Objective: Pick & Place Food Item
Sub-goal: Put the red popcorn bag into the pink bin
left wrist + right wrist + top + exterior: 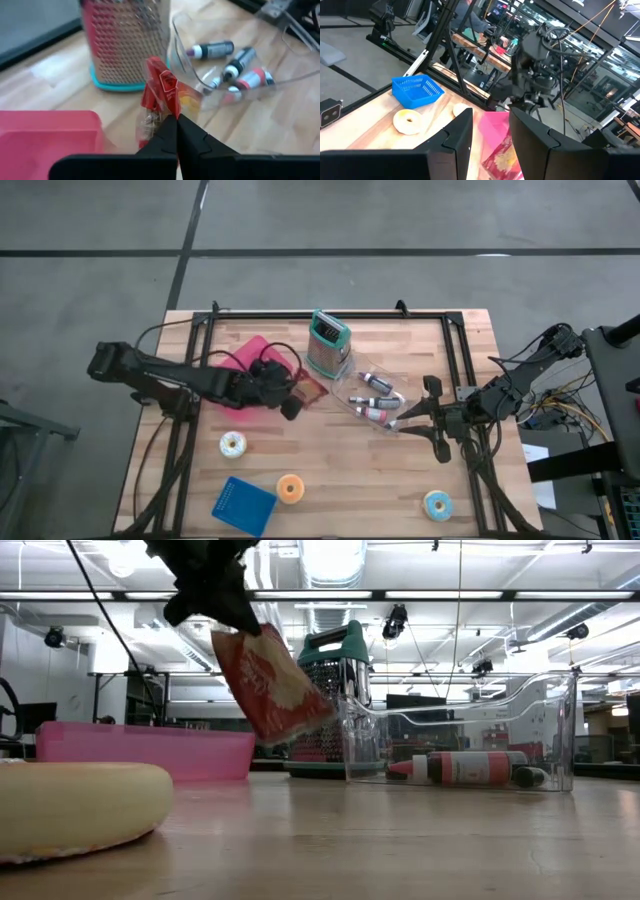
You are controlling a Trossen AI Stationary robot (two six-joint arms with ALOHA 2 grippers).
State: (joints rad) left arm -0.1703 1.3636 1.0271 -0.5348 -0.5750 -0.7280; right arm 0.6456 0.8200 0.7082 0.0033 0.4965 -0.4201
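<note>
My left gripper [291, 406] hangs above the table between the pink tray [252, 358] and the clear bin [352, 385]. It is shut on a red snack packet [272, 682], which also shows in the left wrist view [161, 90]. A metal grater with a teal top [327, 344] stands just beyond the packet. My right gripper [490, 137] is raised near the bin's right end [412, 420]. It is open with nothing between its fingers. My left gripper pinches the packet's upper end [169, 107] between its two shut fingertips [165, 134], coming slanting down from the table's left. The packet hangs tilted below the fingers, its lower end [300, 725] clear of the table.
Several small bottles [376, 384] lie in the clear bin. Three ring-shaped donuts lie toward the near edge [233, 444] [291, 488] [437, 503], beside a blue basket [243, 505]. Black rails [330, 313] frame the tabletop.
</note>
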